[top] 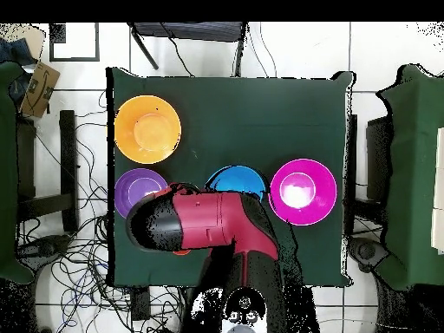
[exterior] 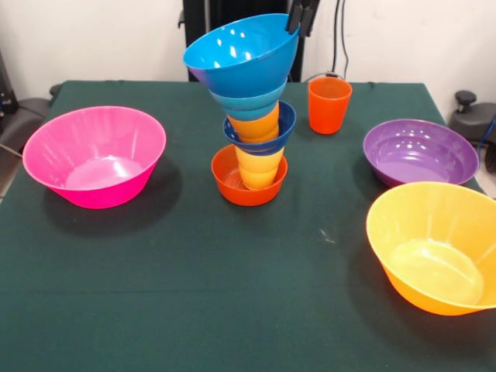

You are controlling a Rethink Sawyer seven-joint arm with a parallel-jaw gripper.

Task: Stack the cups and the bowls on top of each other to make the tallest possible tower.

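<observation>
The gripper pinched the medium blue bowl's rim, tilted atop the tower; next, level and release.

Tower mid-table; medium blue bowl tilted atop.

A dark green cloth covers the table from edge to edge, flat, with a few pale specks near its middle. Behind it stands a plain white wall. Black cables hang down that wall toward the table's far edge. From above, the floor is white tile — loose wires sprawl across it beside the table. A cardboard box sits off one corner, and another green-covered table stands apart on the opposite side.
</observation>
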